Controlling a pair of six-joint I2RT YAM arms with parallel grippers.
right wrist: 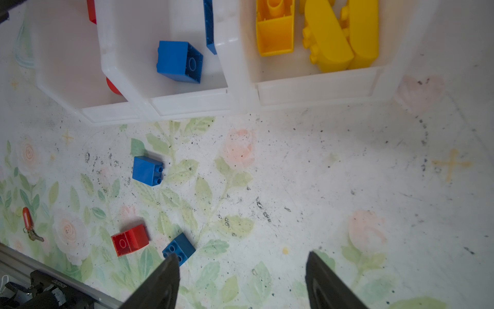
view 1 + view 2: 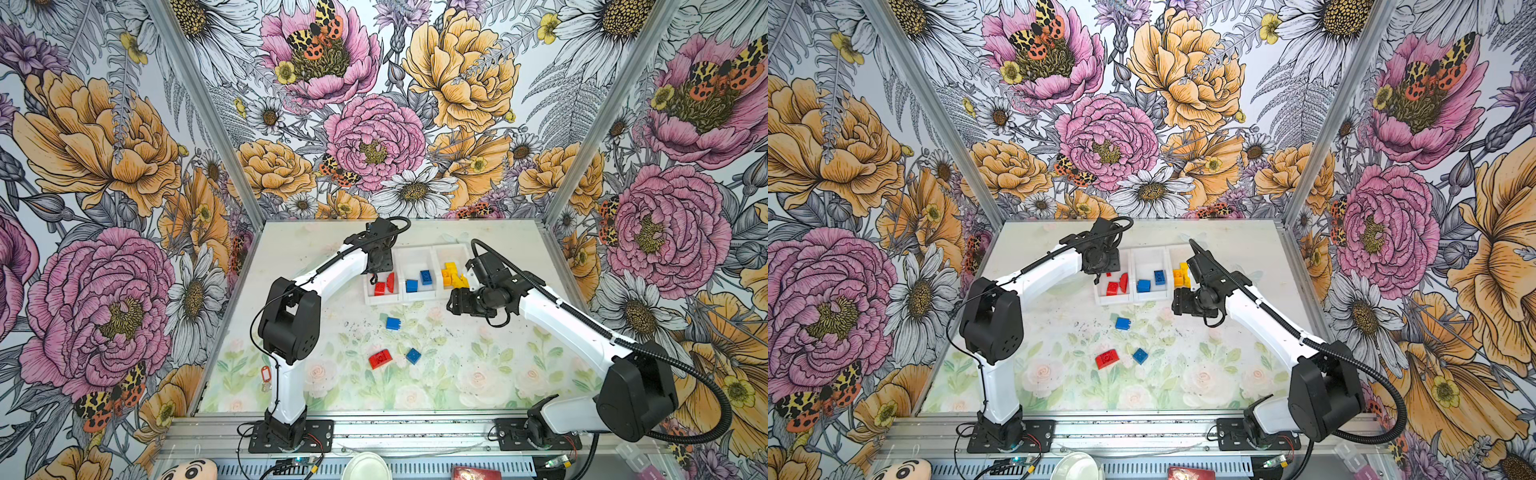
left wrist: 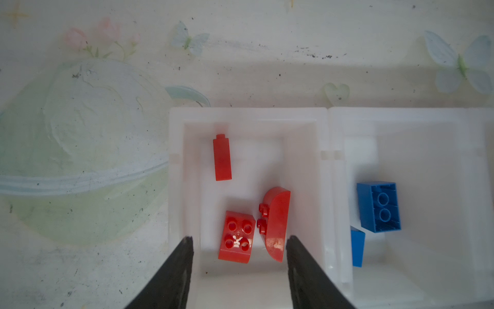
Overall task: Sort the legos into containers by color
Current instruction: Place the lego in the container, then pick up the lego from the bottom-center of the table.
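The containers [image 2: 415, 300] are three joined white bins at the back of the table. Three red legos [image 3: 236, 236] lie in the left bin, two blue ones [image 3: 379, 206] in the middle bin, and several yellow ones [image 1: 328, 40] in the right bin. My left gripper [image 3: 239, 238] hangs open over the red bin, holding nothing. On the table lie a blue brick [image 2: 392, 323], a red brick [image 2: 379, 358] and a second blue brick [image 2: 413, 356]. My right gripper [image 1: 242, 254] is open and empty above the table, in front of the yellow bin.
A red key tag [image 2: 265, 371] lies by the left arm's lower link. An aluminium rail [image 2: 415, 428] runs along the table's front edge. Floral walls close in the back and both sides.
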